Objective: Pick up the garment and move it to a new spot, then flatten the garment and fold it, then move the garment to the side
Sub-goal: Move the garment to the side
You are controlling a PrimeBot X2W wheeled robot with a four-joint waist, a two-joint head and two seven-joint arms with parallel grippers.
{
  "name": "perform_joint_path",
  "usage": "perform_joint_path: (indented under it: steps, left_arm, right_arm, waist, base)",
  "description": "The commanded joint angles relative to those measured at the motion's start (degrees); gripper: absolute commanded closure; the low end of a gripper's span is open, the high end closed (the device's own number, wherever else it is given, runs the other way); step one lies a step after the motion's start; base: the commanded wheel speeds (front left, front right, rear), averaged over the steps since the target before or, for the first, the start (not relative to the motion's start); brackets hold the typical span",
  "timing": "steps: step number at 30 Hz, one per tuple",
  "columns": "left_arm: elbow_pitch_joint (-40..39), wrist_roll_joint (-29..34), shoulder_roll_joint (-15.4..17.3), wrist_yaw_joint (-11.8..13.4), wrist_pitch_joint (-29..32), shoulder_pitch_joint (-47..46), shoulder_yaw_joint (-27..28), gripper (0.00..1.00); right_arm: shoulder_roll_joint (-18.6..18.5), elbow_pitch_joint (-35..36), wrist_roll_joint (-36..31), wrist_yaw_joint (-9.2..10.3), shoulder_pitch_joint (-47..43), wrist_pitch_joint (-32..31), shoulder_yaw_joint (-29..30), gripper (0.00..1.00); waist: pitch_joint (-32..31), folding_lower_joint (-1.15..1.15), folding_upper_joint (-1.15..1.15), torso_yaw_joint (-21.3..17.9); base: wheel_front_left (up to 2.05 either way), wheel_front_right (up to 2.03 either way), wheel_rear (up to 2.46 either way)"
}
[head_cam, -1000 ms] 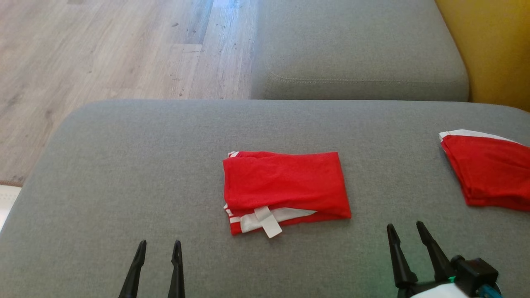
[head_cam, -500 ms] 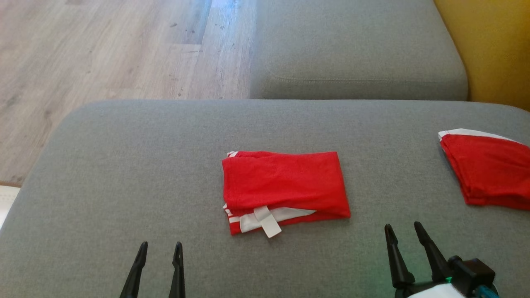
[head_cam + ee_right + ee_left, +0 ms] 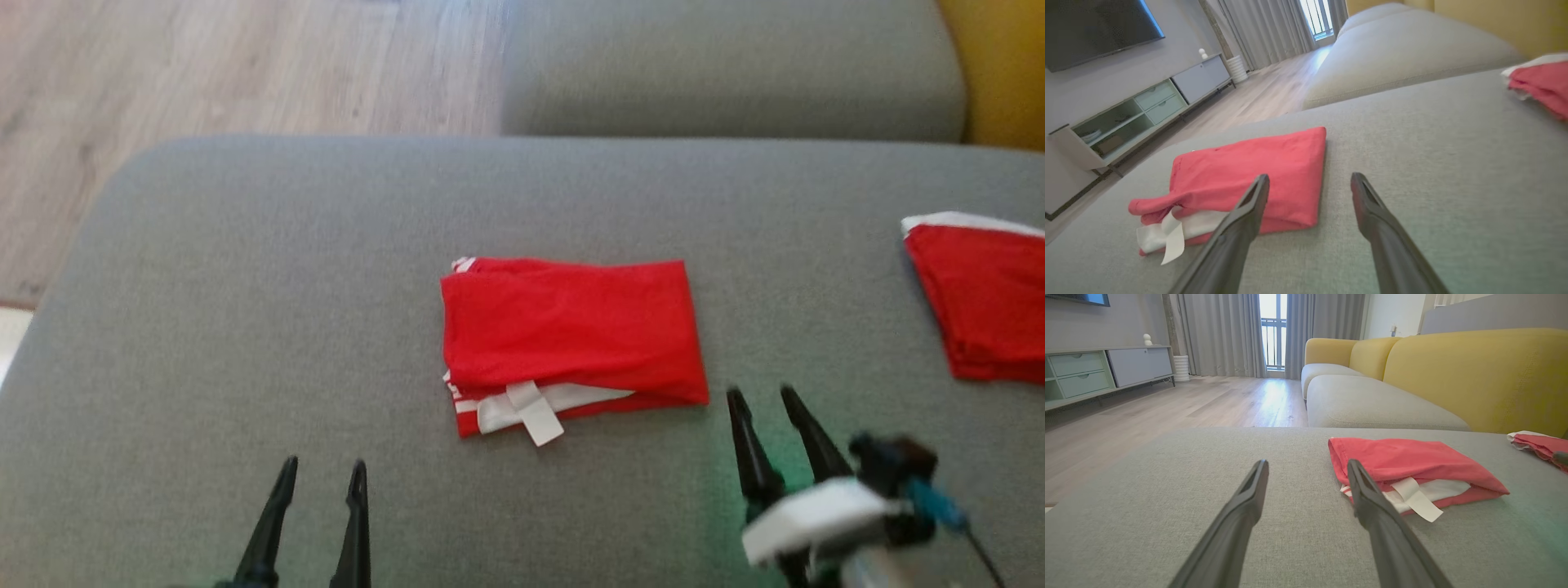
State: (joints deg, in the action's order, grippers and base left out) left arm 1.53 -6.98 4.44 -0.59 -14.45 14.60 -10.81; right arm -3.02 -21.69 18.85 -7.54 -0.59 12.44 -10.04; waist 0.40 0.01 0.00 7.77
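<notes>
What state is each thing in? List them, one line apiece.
red garment: folded, lying flat on the grey cushion, untouched.
white tag: sticking out at the garment's near edge.
second red garment: folded, lying apart to the right.
left gripper: open, empty, short of the garment.
right gripper: open, empty, beside the garment's near right corner.

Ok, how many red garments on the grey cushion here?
2. One folded garment lies in the middle of the cushion; the second garment lies at its far right, cut off by the head view's edge. More could lie beyond the frame.
</notes>
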Motion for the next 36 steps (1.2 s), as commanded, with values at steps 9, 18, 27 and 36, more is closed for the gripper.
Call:
perform_joint_path:
  steps: [9,18,27,36]
  left_arm:
    - [-0.7,0.0,-0.9,-2.6,-0.5,-9.4,1.1,0.00]
    - [1.1,-0.7,-1.2,-3.5,-0.5,-12.3,0.8,0.00]
    - [1.3,-1.1,-1.5,-3.1,-0.5,-12.9,0.9,0.00]
    - [0.7,-1.2,-1.5,-3.8,-0.5,-13.9,2.0,0.00]
  right_arm:
    - [-0.8,-6.8,9.7,0.05,17.2,-11.7,-1.4,0.00]
    - [-1.9,-14.4,17.0,0.05,23.2,-19.6,-1.6,0.00]
    - [-5.1,-12.4,23.6,0.05,24.5,-19.9,-5.1,1.00]
    - [-19.5,-7.2,20.0,0.05,28.3,-21.8,-1.8,1.00]
  waist:
    - [8.9,-0.01,0.00,3.2]
    - [10.8,-0.01,0.00,5.1]
    - [10.8,-0.01,0.00,3.3]
    - [13.0,-0.01,0.00,-1.8]
  base:
    - [0.00,0.00,0.00]
    - [0.00,0.00,0.00]
    - [0.00,0.00,0.00]
    - [0.00,0.00,0.00]
